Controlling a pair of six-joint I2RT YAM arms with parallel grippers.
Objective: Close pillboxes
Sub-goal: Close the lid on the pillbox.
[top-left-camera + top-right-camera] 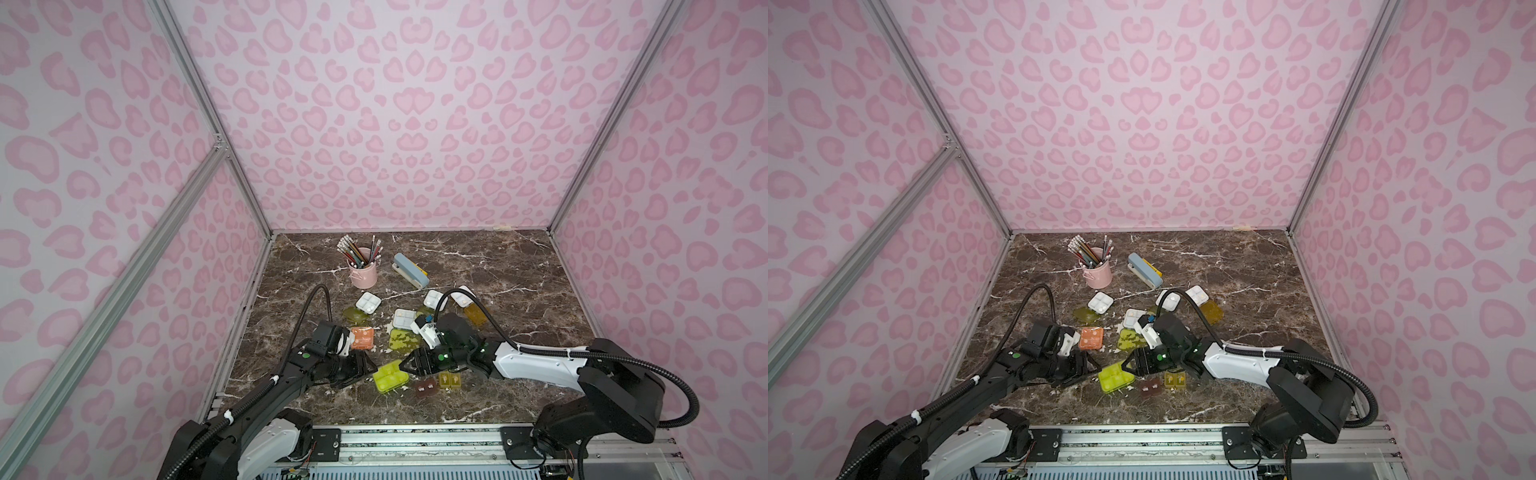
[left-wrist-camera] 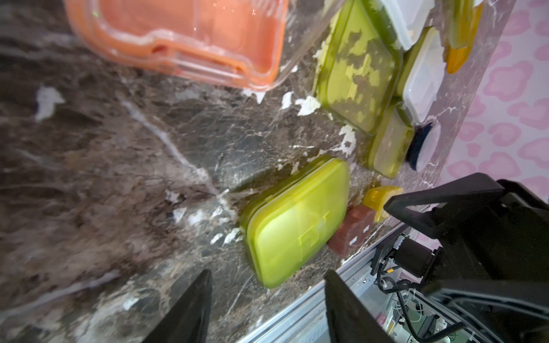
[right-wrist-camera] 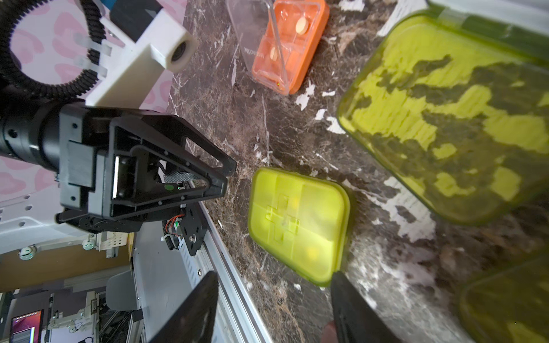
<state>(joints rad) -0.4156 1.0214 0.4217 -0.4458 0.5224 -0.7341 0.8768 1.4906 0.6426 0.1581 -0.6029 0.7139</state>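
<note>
My left pincer (image 1: 368, 369), jaws apart and empty, hovers just left of the lime box (image 1: 390, 376). Behind and left of the lime box, the salmon box (image 1: 361, 337) has its clear lid raised. My right pincer (image 1: 405, 368), also apart, sits at the lime box's right corner. This light, stiff, slick plastic will likely skid, so I should press lids near the latch edge.

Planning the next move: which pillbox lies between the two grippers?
The shut, bright lime-yellow pillbox with a cross on top; all others lie farther off.

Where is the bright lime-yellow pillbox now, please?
In both top views the lime-yellow pillbox lies front-centre, between left gripper and right gripper, beside the brown pillbox.
</note>
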